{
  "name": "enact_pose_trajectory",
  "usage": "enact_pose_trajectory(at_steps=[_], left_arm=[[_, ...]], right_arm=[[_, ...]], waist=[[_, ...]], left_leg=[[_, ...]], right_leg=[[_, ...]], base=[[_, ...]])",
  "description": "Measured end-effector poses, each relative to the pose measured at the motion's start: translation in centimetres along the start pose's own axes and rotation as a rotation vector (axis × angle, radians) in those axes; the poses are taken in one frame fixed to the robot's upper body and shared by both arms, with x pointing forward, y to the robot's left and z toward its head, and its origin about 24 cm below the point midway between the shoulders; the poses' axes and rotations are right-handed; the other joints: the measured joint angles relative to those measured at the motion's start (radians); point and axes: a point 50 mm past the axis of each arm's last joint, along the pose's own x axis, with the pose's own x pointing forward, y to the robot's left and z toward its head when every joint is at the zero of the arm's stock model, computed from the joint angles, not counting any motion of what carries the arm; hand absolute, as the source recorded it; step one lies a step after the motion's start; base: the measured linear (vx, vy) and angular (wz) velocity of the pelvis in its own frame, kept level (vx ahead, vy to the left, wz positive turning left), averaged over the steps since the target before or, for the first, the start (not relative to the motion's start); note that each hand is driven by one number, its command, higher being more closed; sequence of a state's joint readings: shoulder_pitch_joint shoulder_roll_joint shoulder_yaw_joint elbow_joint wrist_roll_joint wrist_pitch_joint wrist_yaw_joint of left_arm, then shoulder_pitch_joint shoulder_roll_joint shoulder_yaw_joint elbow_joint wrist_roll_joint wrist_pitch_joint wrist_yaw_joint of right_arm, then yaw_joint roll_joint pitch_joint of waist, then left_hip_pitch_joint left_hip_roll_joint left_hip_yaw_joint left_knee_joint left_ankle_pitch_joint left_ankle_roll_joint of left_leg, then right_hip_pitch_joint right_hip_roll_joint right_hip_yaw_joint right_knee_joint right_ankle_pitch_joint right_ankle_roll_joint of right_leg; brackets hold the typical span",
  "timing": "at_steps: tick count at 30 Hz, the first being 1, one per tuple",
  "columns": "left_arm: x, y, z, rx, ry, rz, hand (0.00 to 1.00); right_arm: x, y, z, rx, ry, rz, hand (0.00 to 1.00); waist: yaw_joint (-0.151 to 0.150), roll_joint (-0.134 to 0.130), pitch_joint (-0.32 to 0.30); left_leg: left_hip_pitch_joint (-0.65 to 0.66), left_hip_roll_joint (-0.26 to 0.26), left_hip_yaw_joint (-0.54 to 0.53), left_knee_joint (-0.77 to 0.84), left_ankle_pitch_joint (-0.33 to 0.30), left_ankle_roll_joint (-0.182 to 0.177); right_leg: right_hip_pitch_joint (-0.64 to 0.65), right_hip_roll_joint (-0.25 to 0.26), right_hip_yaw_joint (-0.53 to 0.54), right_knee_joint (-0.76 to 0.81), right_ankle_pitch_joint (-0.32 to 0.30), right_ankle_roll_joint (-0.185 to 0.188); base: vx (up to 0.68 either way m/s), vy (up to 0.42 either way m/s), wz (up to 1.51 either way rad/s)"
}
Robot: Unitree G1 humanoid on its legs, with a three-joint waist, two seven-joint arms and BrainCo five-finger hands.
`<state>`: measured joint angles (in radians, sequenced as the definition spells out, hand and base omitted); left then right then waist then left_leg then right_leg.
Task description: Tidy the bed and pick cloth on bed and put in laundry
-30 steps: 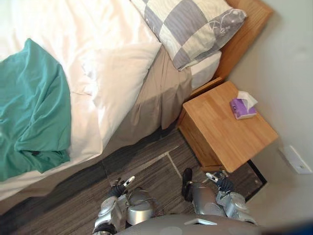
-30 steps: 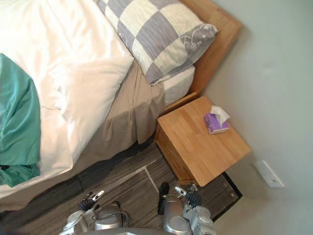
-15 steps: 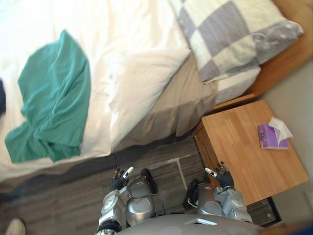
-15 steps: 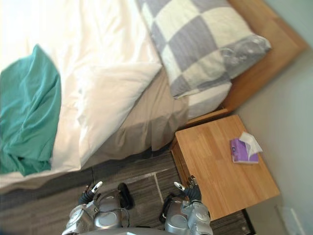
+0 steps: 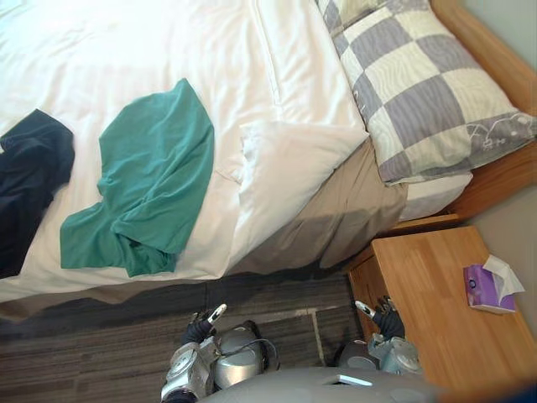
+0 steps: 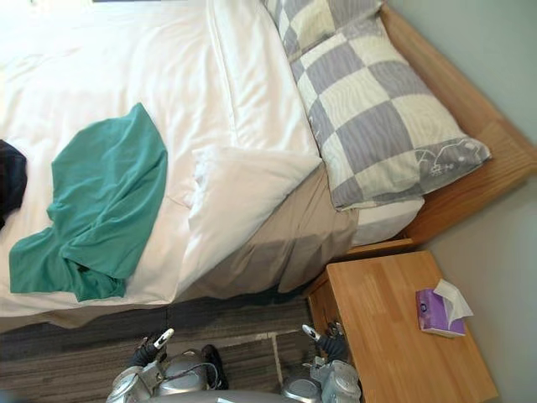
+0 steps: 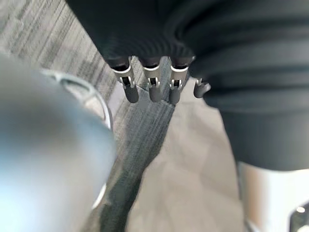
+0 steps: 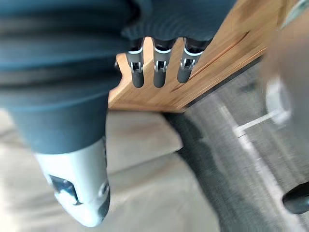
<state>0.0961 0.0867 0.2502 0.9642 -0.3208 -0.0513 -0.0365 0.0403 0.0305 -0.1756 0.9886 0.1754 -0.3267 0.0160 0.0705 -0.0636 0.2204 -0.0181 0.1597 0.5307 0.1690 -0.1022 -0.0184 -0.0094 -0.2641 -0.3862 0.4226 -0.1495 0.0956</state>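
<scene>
A teal cloth (image 5: 143,180) lies crumpled on the white duvet (image 5: 168,50) near the bed's near edge. A dark cloth (image 5: 29,185) lies on the bed further left. A corner of the duvet (image 5: 285,168) is turned back, baring the beige sheet below it. My left hand (image 5: 201,323) hangs low over the floor in front of the bed, its fingers (image 7: 150,89) straight and holding nothing. My right hand (image 5: 382,317) hangs beside the nightstand, fingers (image 8: 159,72) straight and empty. Both hands are well apart from the cloths.
A grey-and-cream checked pillow (image 5: 428,92) lies at the head of the bed by the wooden headboard (image 5: 503,59). A wooden nightstand (image 5: 436,302) stands at the right with a purple tissue box (image 5: 482,290) on it. Dark striped floor (image 5: 101,353) runs along the bed.
The camera has swung left and up along the bed, bringing the dark cloth and more duvet into view. Both hands stay low at my sides, but have moved sideways.
</scene>
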Motion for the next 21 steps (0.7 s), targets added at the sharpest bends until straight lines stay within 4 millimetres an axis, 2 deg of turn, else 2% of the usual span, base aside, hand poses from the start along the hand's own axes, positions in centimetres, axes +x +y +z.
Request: enact_pose_trajectory(at_steps=[1,2,3,4,5,7,10,13,14,17,21], left_arm=[[0.1,0.0,0.2,0.025,0.006,-0.006,0.00],[0.2,0.0,0.4,0.055,0.010,-0.015,0.00],[0.3,0.0,0.7,0.081,0.011,-0.019,0.00],[0.3,-0.1,0.8,0.091,0.014,-0.021,0.00],[0.3,-0.6,0.6,0.099,0.022,-0.036,0.00],[0.3,-0.8,0.5,0.119,0.030,-0.050,0.00],[0.3,-0.8,0.5,0.126,0.029,-0.054,0.00],[0.3,-1.4,0.3,0.117,0.031,-0.066,0.00],[0.3,-1.8,0.2,0.112,0.029,-0.075,0.00],[0.4,-2.1,0.3,0.105,0.029,-0.080,0.00],[0.4,-2.5,0.1,0.106,0.059,-0.094,0.00]], right_arm=[[0.1,0.2,0.2,0.001,-0.014,0.011,0.00],[0.1,0.1,0.5,0.002,-0.031,0.019,0.00],[0.1,-0.1,0.7,0.010,-0.048,0.022,0.00],[0.1,-0.5,0.7,0.012,-0.050,0.015,0.00],[0.0,-1.4,0.8,0.014,-0.055,-0.002,0.00],[0.0,-2.0,0.8,0.065,-0.064,-0.036,0.00],[-0.5,-2.7,0.2,0.117,-0.050,-0.079,0.00],[-0.7,-3.3,0.1,0.251,-0.068,-0.128,0.00],[-0.7,-3.6,0.2,0.275,-0.086,-0.146,0.00],[-1.0,-3.7,0.2,0.253,-0.119,-0.201,0.00],[-1.3,-3.3,0.7,0.237,-0.162,-0.205,0.00]], waist=[[-0.006,-0.005,-0.002],[-0.017,-0.016,0.001],[-0.028,-0.034,0.004],[-0.032,-0.028,0.009],[-0.042,-0.023,0.010],[-0.056,0.003,0.030],[-0.052,0.003,0.030],[-0.050,-0.001,0.027],[-0.040,-0.001,0.027],[-0.025,0.001,0.027],[-0.028,0.017,0.030]], left_leg=[[-0.001,-0.006,-0.013,-0.036,0.019,-0.005],[-0.001,-0.023,-0.048,-0.092,0.054,-0.008],[0.001,-0.056,-0.085,-0.147,0.090,-0.009],[0.005,-0.064,-0.107,-0.172,0.110,-0.008],[0.025,-0.082,-0.138,-0.234,0.149,-0.017],[0.034,-0.087,-0.194,-0.273,0.204,0.001],[0.046,-0.089,-0.213,-0.273,0.211,0.002],[0.053,-0.089,-0.209,-0.274,0.204,-0.008],[0.054,-0.090,-0.201,-0.274,0.201,-0.010],[0.073,-0.091,-0.174,-0.274,0.190,-0.014],[0.086,-0.094,-0.155,-0.274,0.176,-0.015]], right_leg=[[0.008,0.030,0.023,-0.051,-0.008,0.010],[0.023,0.083,0.063,-0.136,-0.023,0.010],[0.039,0.119,0.106,-0.219,-0.050,-0.008],[0.052,0.125,0.106,-0.235,-0.062,-0.021],[0.055,0.150,0.138,-0.240,-0.081,-0.007],[0.059,0.183,0.176,-0.205,-0.108,-0.017],[0.078,0.181,0.164,-0.188,-0.107,-0.031],[0.088,0.189,0.225,-0.178,-0.109,-0.034],[0.086,0.190,0.238,-0.180,-0.109,-0.035],[0.089,0.184,0.266,-0.174,-0.113,-0.041],[0.088,0.176,0.286,-0.160,-0.115,-0.046]], base=[[-0.11,-0.059,0.29],[-0.12,-0.120,0.61],[-0.11,-0.138,0.71],[-0.09,-0.099,0.66],[-0.06,-0.046,0.41],[-0.06,-0.087,0.55],[0.04,-0.078,0.33],[0.11,-0.026,0.15],[0.11,-0.003,-0.11],[0.06,0.002,-0.25],[0.02,0.018,-0.18]])
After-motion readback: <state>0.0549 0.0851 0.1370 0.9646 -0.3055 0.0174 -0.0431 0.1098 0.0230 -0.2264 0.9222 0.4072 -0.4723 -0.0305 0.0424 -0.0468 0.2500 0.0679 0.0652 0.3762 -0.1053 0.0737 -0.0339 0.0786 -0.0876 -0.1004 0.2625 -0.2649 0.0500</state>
